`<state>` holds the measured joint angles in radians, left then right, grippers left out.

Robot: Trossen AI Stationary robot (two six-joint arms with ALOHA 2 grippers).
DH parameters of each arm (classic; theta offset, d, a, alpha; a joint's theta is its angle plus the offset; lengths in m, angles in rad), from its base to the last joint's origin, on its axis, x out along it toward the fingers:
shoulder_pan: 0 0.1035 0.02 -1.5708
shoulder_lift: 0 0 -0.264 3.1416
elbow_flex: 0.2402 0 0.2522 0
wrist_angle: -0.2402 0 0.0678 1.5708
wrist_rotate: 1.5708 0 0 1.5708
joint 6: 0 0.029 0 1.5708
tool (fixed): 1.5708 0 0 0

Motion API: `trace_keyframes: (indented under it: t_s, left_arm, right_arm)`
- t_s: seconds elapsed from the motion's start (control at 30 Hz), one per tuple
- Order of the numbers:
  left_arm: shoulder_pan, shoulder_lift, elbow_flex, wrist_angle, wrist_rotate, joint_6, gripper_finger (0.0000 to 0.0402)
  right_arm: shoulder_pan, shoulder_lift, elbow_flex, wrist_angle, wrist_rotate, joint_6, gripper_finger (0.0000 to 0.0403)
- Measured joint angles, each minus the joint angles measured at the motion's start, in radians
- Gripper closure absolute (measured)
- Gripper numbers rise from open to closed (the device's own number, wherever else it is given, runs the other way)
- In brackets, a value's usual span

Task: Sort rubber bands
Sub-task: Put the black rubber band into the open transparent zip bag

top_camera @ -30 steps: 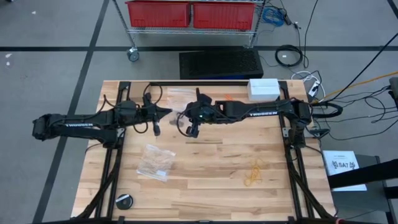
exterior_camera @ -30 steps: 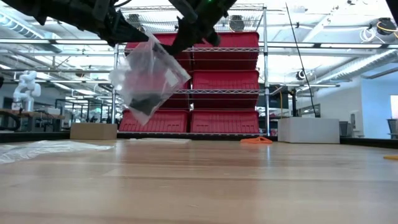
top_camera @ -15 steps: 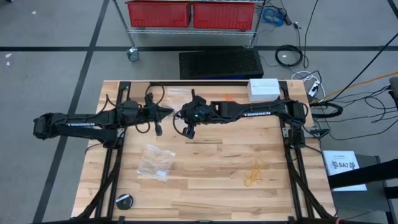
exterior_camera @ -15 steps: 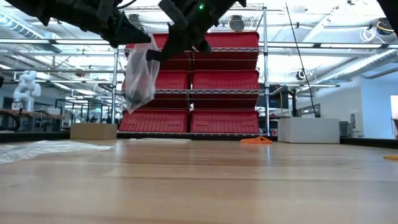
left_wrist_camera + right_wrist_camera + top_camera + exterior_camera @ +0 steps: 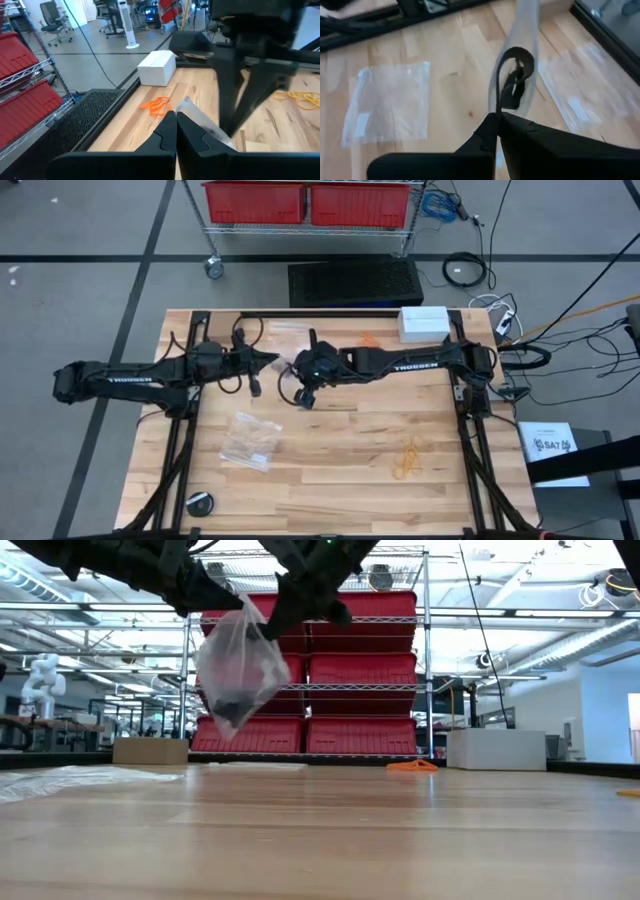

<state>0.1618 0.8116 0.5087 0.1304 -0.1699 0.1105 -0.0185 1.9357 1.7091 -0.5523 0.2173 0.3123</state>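
Worktop [image 5: 340, 470]: both arms meet over the far-centre area, claws almost tip to tip, well above the surface.

Bag [image 5: 238, 675]: 1 clear bag hangs in the air between the 2 claws. Left claw [image 5: 270, 361] is pinched shut on 1 top edge, right claw [image 5: 297, 365] is pinched shut on the other. Long axis of the bag runs straight down from the claws; in the low view it's well clear of the worktop.

Black bands [image 5: 233, 705]: dark clump sitting in the bottom of the hung bag, so directly below both claws. Right wrist view shows a black loop [image 5: 512, 75] through the plastic just past the closed fingers.

Other bags: second bag, empty, lies flat near the left side, nearer the left arm. At least 1 more flat clear bag [image 5: 387, 102] lies on the wood in the right wrist view.

Loose bands: yellow pile [image 5: 408, 460] on the right half, nearer the right arm and well apart from both claws. Orange bands [image 5: 156, 105] near the far edge, beside the white box [image 5: 423, 322].

Key relation, my read: load is under the grip points, mouth at claw height. Either claw letting go tilts the bag toward the other, so next move likely needs the bag lowered or sealed first.
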Motion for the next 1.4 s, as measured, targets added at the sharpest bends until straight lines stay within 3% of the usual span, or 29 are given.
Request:
trace_keyframes:
  t_s: [0.53, 1.0, 1.4]
  left_arm:
    - [-0.088, 0.157, 0.08, 0.028, -0.023, 0.004, 0.0401]
    - [-0.091, 0.162, 0.084, 0.025, -0.049, 0.01, 0.0401]
    - [-0.089, 0.163, 0.077, 0.02, -0.095, 0.029, 0.0401]
  right_arm:
    - [-0.017, 0.013, 0.066, -0.061, 0.024, -0.051, 0.0396]
    - [0.009, -0.026, 0.066, -0.119, 0.066, -0.128, 0.0253]
    - [0.076, -0.168, 0.066, -0.276, 0.104, -0.129, 0.023]
